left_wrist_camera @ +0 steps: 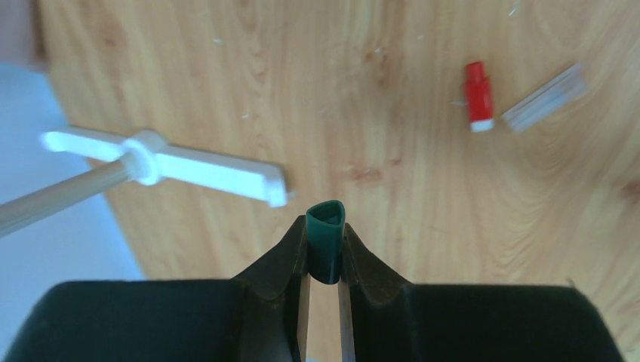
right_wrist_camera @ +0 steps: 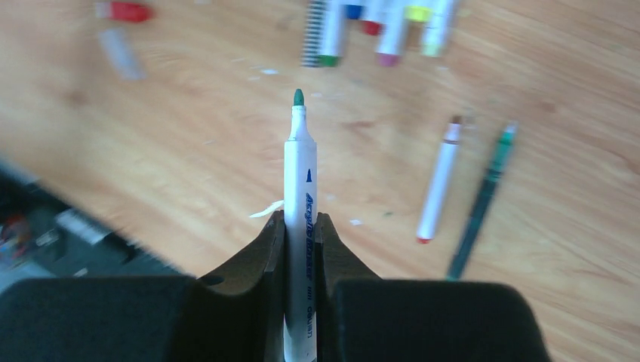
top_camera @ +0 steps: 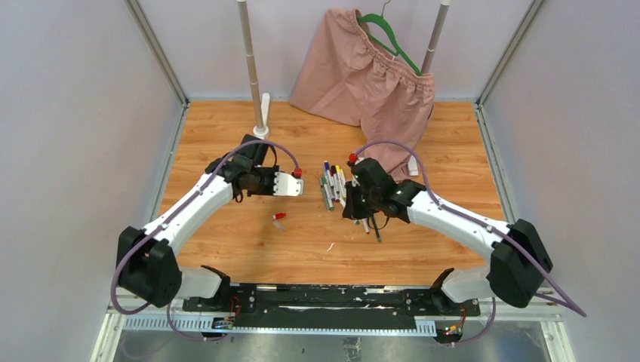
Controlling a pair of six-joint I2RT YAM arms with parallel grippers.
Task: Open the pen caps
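**Green cap in one hand, bare pen in the other**

I can see the green cap (left_wrist_camera: 326,230) at the centre of my left wrist view. The left hand (left_wrist_camera: 325,260) is pinching it by its lower half, and its open mouth points up the frame, away from the camera. The cap is held above the desk (left_wrist_camera: 377,68), not resting on it.

In the right wrist view, the right hand (right_wrist_camera: 300,230) is clamped on a white pen (right_wrist_camera: 300,173). The pen stands straight up the middle of the frame with its green tip uncovered at the top. Blue lettering runs along the barrel.

Toward the upper right of the left wrist view, a red cap (left_wrist_camera: 478,96) lies on the wood. Just beside it is a pale clear piece (left_wrist_camera: 545,96), and I cannot tell whether the two touch. A white stand foot (left_wrist_camera: 166,162) with a pole crosses the left side of that frame.

In the right wrist view, a bunch of pens (right_wrist_camera: 377,23) lies side by side along the top edge. Two loose ones lie at the right: a white pen with a brown tip (right_wrist_camera: 439,185) and a dark green pen (right_wrist_camera: 481,204) next to it.

From overhead, the two hands sit well apart, on either side of the bunch near the middle of the frame. Pink shorts (top_camera: 370,75) on a green hanger (top_camera: 389,38) hang at the top, and their hem reaches the desk.
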